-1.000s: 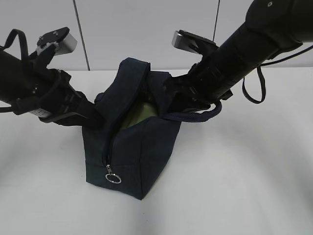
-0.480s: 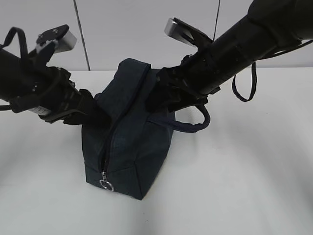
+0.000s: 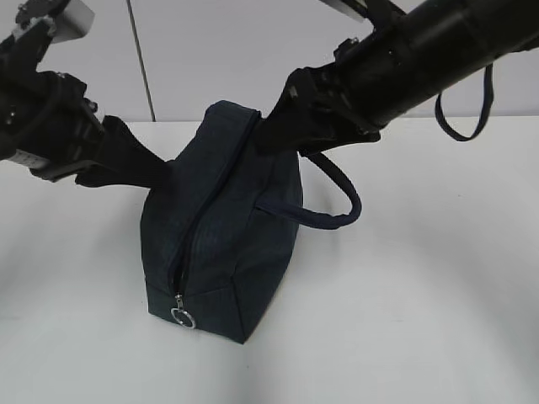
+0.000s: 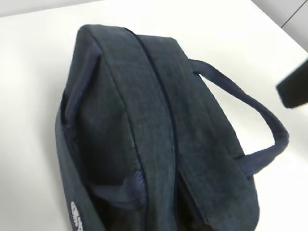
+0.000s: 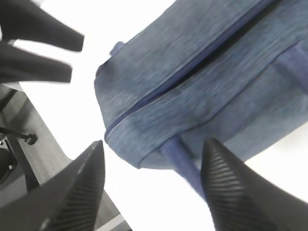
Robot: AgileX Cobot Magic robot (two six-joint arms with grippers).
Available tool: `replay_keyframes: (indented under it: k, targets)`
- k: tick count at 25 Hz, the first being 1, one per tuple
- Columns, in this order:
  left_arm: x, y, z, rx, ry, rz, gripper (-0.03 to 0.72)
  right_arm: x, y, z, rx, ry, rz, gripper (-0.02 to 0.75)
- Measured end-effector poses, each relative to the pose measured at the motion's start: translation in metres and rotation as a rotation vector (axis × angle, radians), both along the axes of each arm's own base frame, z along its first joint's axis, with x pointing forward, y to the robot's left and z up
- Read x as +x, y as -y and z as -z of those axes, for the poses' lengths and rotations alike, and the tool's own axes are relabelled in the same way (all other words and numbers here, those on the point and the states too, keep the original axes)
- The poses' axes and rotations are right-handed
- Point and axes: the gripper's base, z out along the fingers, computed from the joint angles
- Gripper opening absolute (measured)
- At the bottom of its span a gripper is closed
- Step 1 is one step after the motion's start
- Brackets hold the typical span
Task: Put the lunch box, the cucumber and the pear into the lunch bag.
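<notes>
Exterior: lunch bag [image 3: 221,236] stands on the table [image 3: 421,295], mouth now fallen shut; both arms have lifted away, contents hidden, packing seems done.
Left wrist: left gripper unseen, finger state unknowable.
Right wrist: right gripper [image 5: 151,180] fingers spread wide, empty.

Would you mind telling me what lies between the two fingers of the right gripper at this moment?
In the right wrist view, the right gripper is open, and one handle of the lunch bag runs through the gap, with white table beneath.
</notes>
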Motion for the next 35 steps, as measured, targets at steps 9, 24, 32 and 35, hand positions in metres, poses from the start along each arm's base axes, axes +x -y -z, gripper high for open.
replay_keyframes:
  k: [9,24,32,35]
  targets:
    - [-0.014,-0.005,-0.018,0.005,0.058,0.007,0.263,-0.068,-0.010,-0.017,0.020,0.284,-0.034,0.396]
    - [-0.021,0.002,-0.024,-0.053,0.073,0.036,0.246,-0.060,-0.012,-0.025,0.112,0.361,0.051,0.240]
    - [-0.077,0.005,0.004,0.006,0.348,0.038,0.238,-0.096,-0.034,0.032,0.004,0.339,-0.030,0.240]
    - [-0.088,-0.003,0.016,0.009,0.380,0.005,0.238,-0.112,-0.042,0.050,-0.048,0.427,0.019,0.240]
